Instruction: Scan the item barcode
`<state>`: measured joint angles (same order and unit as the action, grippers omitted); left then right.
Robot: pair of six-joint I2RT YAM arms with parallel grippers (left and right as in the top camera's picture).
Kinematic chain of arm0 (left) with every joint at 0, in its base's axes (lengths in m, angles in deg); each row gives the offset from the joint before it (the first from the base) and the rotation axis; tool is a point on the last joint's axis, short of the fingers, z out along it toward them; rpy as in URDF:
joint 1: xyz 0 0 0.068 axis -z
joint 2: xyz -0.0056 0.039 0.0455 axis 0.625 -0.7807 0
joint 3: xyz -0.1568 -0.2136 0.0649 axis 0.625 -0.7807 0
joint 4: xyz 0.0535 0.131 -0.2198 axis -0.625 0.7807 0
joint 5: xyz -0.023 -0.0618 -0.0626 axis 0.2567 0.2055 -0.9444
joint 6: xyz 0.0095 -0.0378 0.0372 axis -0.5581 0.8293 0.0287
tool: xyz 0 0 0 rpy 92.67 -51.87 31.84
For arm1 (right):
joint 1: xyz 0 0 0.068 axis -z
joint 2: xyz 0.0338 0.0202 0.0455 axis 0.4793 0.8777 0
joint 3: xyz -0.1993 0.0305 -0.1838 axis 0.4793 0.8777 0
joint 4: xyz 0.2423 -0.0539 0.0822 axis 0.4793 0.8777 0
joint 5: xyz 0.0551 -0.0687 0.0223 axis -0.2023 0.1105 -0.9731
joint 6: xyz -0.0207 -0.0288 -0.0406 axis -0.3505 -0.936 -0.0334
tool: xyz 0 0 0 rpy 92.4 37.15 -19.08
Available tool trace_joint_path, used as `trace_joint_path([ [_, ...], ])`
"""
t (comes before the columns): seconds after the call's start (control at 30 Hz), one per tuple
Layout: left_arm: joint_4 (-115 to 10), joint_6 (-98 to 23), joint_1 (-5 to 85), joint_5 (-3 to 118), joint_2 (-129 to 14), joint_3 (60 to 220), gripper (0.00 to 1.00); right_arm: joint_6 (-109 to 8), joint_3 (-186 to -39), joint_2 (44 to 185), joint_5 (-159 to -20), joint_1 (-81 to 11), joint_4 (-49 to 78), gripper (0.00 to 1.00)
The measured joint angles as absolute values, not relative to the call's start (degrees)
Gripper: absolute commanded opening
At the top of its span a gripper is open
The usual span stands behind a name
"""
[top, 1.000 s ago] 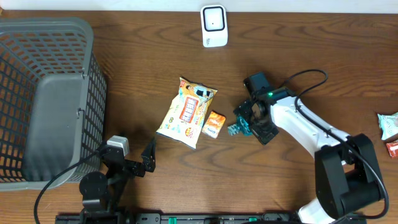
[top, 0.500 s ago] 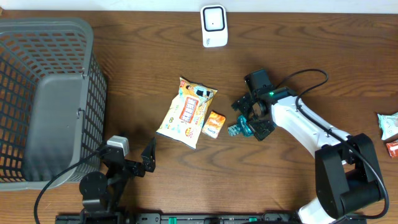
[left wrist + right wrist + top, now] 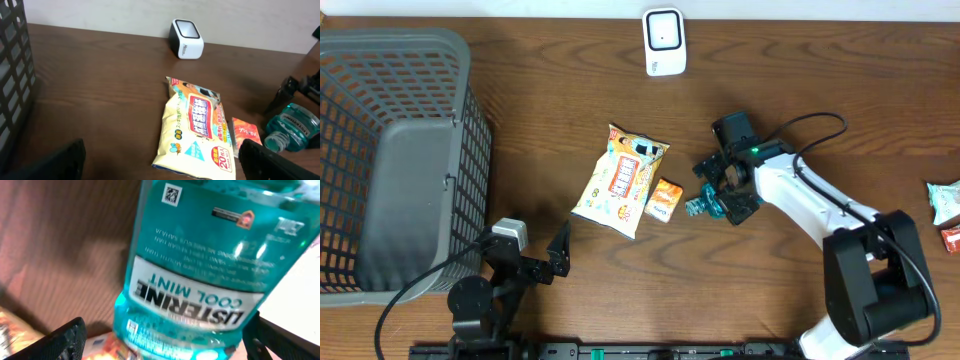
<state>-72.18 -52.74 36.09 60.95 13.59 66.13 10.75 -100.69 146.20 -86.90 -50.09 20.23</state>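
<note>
Sitting closest to the near edge of the tabletop [image 3: 800, 110], the left claw [image 3: 535, 255] has its fingers spread wide above bare wood, with open room between it and the packets farther in. To its right, the white right arm [image 3: 810, 205] reaches in from the near right corner, and wood lies bare on both sides of it. At its tip, the right claw [image 3: 712, 203] is spread around a teal mouthwash bottle [image 3: 200, 270], one finger on each side. A gap shows at one finger, and whether the other touches the bottle cannot be told. The bottle's narrow end points toward a small orange packet [image 3: 665, 200] just beside it, and the printed back label with a small square code faces the wrist camera. The orange packet touches the edge of a large yellow pack of wipes [image 3: 620, 180] lying flat and tilted. Two small packets [image 3: 945, 205] sit at the right edge, well apart from the arm. A grey mesh basket [image 3: 470, 160] fills the left side, its solid grey floor in plain sight. Beyond the wipes is a broad strip of bare wood, and past it the white scanner [image 3: 664, 42] stands at the far edge.
</note>
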Motion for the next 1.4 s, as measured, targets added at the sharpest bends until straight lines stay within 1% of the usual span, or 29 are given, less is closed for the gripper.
trace_joint_path([
  [0.2,-72.2,-52.7,36.1,61.0,13.6,66.1,0.98,11.1,-101.7,149.7,-87.6,-50.1,20.2,0.90],
  [0.23,-72.2,-52.7,36.1,61.0,13.6,66.1,0.98,11.0,-101.9,149.9,-87.6,-50.1,20.4,0.88],
  [0.27,-72.2,-52.7,36.1,61.0,13.6,66.1,0.98,11.0,-101.9,150.0,-87.7,-50.1,20.4,0.81],
  [0.33,-72.2,-52.7,36.1,61.0,13.6,66.1,0.98,10.0,-101.9,150.0,-88.0,-50.1,20.1,0.64],
  [0.37,-72.2,-52.7,36.1,61.0,13.6,66.1,0.98,9.5,-101.9,150.0,-88.2,-50.1,19.7,0.59],
  [0.4,-72.2,-52.7,36.1,61.0,13.6,66.1,0.98,9.0,-101.9,150.0,-88.5,-50.1,19.4,0.52],
  [0.43,-72.2,-52.7,36.1,61.0,13.6,66.1,0.98,8.1,-102.0,150.0,-88.8,-50.1,19.0,0.47],
  [0.53,-72.2,-52.7,36.1,61.0,13.6,66.1,0.98,6.2,-102.3,150.0,-90.2,-50.1,18.6,0.41],
  [0.77,-72.2,-52.7,36.1,61.0,13.6,66.1,0.98,1.7,-102.5,150.0,-94.0,-49.9,19.6,0.41],
  [0.8,-72.2,-52.7,36.1,61.0,13.6,66.1,0.98,1.1,-102.5,149.9,-95.1,-49.8,20.0,0.42],
  [0.83,-72.2,-52.7,36.1,61.0,13.6,66.1,0.98,0.7,-102.5,149.8,-96.0,-49.8,20.2,0.45],
  [1.1,-72.2,-52.8,36.1,61.0,13.6,66.1,0.98,-2.4,-102.8,144.6,-111.2,-45.2,21.5,0.44],
  [1.4,-72.2,-52.7,36.1,61.0,13.6,66.1,0.98,-7.5,-103.0,144.1,-129.7,-42.9,24.6,0.44],
])
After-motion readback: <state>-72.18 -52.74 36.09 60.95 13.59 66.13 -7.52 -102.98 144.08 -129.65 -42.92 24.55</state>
